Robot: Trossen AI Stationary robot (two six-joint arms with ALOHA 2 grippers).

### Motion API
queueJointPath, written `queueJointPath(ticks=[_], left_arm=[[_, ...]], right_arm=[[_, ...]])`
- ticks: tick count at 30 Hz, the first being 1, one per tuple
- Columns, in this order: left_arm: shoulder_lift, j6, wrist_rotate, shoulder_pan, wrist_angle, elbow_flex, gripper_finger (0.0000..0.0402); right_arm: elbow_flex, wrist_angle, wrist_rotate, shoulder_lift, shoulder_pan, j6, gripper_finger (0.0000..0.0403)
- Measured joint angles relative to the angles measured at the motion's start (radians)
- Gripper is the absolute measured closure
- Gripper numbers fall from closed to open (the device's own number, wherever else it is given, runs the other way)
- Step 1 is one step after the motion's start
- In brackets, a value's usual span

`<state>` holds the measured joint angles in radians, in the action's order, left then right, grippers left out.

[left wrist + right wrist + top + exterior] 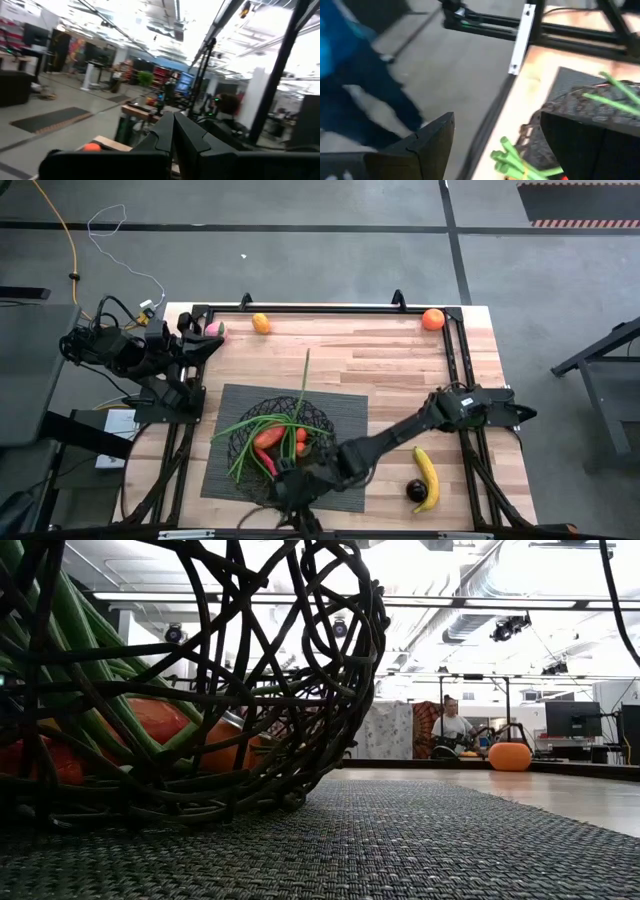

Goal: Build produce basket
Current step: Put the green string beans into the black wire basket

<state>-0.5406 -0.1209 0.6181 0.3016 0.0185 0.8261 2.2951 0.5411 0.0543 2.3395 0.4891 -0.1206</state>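
Where the dark ribbed mat (345,408) lies on the wooden table (380,355), a round black wire basket (318,418) sits near the mat's middle. Inside it are long green beans (262,423) fanning out past the rim, a red pepper (268,437) and a small orange (301,448). In the low view the basket's mesh (330,670) fills the left side, with green stalks and orange-red shapes showing through the wire.

The right gripper (296,492) is at the near edge of the basket, just beside its rim, the arm reaching in from the table's right side. Its fingers stand apart; in the right wrist view one finger (432,142) is outside the basket and the other is over the mesh, with the cut ends of the beans (507,155) between them. Nothing shows as held.

To the right of the mat, near the front edge, a yellow banana (427,477) lies touching a dark round fruit (416,491). At the far edge are an orange (433,319) near the right corner, a smaller orange (261,323) and a pink peach (214,330) toward the left.

The left gripper (208,343) waits at the far left corner, its fingers (172,135) pressed together, well apart from the basket. A person (452,725) sits in the room beyond the table.
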Motion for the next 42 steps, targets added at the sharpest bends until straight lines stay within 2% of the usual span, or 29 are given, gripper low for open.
queueJointPath(ticks=[4,12,17,22,31,38,42], left_arm=[[-0.006,-0.036,-0.024,0.000,0.000,0.000,0.0402],[-0.019,-0.088,-0.062,0.000,0.000,0.000,0.0402],[-0.031,-0.089,-0.062,0.000,0.000,0.000,0.0402],[-0.050,-0.089,-0.061,0.000,0.000,0.000,0.0402],[-0.075,-0.086,-0.059,0.000,0.000,0.000,0.0402],[-0.085,-0.091,-0.060,0.000,0.000,0.000,0.0402],[-0.112,-0.105,-0.104,0.000,-0.012,0.001,0.0402]], right_arm=[[0.000,0.009,-0.082,0.046,0.019,0.014,0.0126],[0.000,0.019,-0.097,0.062,0.040,0.032,0.0126],[0.000,0.099,-0.108,0.062,0.043,0.050,0.0126],[0.000,0.085,-0.158,0.063,0.041,0.061,0.0126],[0.000,0.065,-0.149,0.085,0.042,0.085,0.0127],[0.000,0.060,-0.160,0.101,0.042,0.095,0.0164],[0.000,0.047,-0.167,0.101,0.041,0.095,0.0196]])
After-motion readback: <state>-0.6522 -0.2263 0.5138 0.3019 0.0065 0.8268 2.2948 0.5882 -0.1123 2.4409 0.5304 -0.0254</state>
